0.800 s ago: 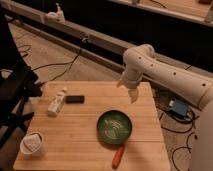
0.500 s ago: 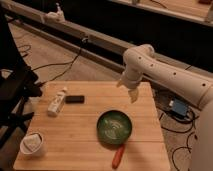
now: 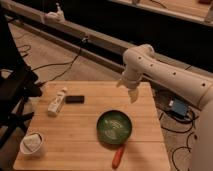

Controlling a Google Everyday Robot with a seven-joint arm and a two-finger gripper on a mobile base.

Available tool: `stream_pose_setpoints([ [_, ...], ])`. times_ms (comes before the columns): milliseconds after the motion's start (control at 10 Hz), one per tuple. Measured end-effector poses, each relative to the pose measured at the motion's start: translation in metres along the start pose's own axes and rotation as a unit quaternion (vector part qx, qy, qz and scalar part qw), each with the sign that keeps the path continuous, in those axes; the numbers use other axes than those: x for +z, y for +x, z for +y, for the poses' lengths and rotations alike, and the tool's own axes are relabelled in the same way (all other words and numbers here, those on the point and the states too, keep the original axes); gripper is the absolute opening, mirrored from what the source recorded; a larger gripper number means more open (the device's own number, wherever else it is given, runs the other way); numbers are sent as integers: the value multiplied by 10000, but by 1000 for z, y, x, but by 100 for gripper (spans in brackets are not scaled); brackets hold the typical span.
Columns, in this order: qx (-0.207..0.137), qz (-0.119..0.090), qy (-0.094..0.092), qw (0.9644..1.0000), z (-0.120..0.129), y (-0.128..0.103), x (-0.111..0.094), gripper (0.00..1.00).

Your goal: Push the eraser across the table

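Observation:
The eraser [image 3: 74, 99] is a small flat black block lying on the left part of the light-wood table [image 3: 75, 132], just right of a white bottle [image 3: 56, 101]. My gripper [image 3: 133, 95] hangs from the white arm [image 3: 165, 75] above the table's far right edge, well to the right of the eraser and apart from it. It holds nothing that I can see.
A green bowl [image 3: 114, 127] sits right of centre, with an orange carrot-like stick [image 3: 118, 156] at the front edge below it. A white cup [image 3: 32, 144] stands at the front left corner. Cables and a blue box [image 3: 178, 108] lie on the floor to the right.

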Motion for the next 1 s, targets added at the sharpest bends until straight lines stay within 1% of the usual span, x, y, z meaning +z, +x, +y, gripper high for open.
stream_pose_setpoints([
  [600,1,-5,1,10000,0,0,0,74],
  [700,0,1,0,10000,0,0,0,71],
  [1000,22,-51,16,10000,0,-1,1,41],
])
